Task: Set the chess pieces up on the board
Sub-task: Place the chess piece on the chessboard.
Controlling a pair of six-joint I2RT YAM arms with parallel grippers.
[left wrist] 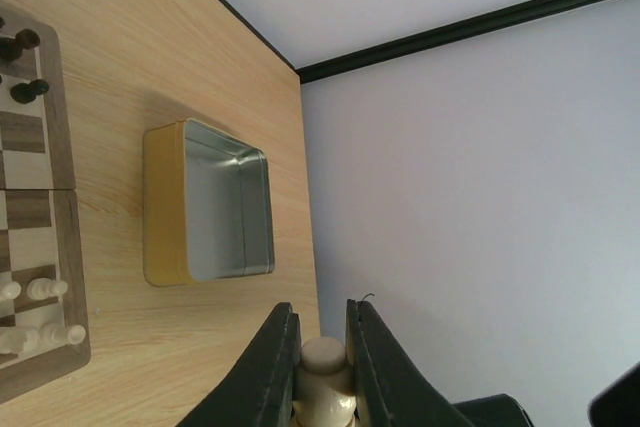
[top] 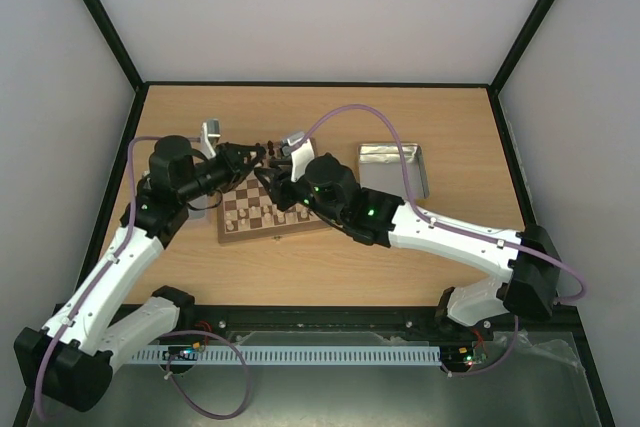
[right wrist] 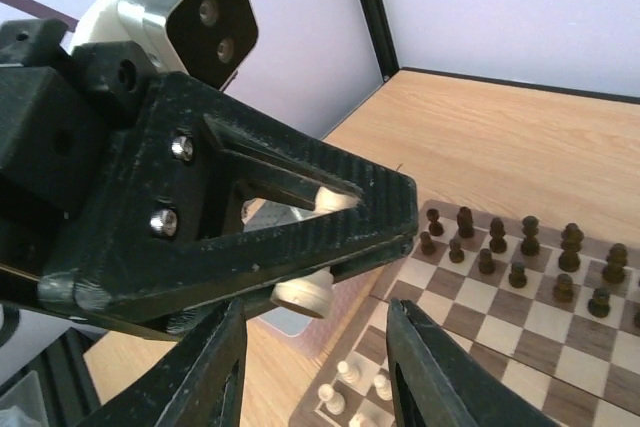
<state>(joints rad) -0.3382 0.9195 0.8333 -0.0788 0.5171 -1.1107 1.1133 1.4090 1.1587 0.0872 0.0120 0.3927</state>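
Note:
My left gripper (left wrist: 322, 347) is shut on a cream chess piece (left wrist: 323, 372), held in the air over the board's far left part (top: 262, 155). In the right wrist view that piece's round base (right wrist: 312, 293) sticks out under the left gripper's fingers (right wrist: 300, 237). My right gripper (right wrist: 320, 362) is open, its jaws standing on either side just below that base without touching it. The board (top: 262, 230) carries dark pieces (right wrist: 520, 247) along one side and a few cream pieces (right wrist: 350, 387) on the other.
A shallow metal tin (top: 393, 169) lies right of the board, and the left wrist view shows its gold side (left wrist: 165, 202). Another metal tin (top: 209, 133) stands at the board's far left. The two arms cross closely above the board.

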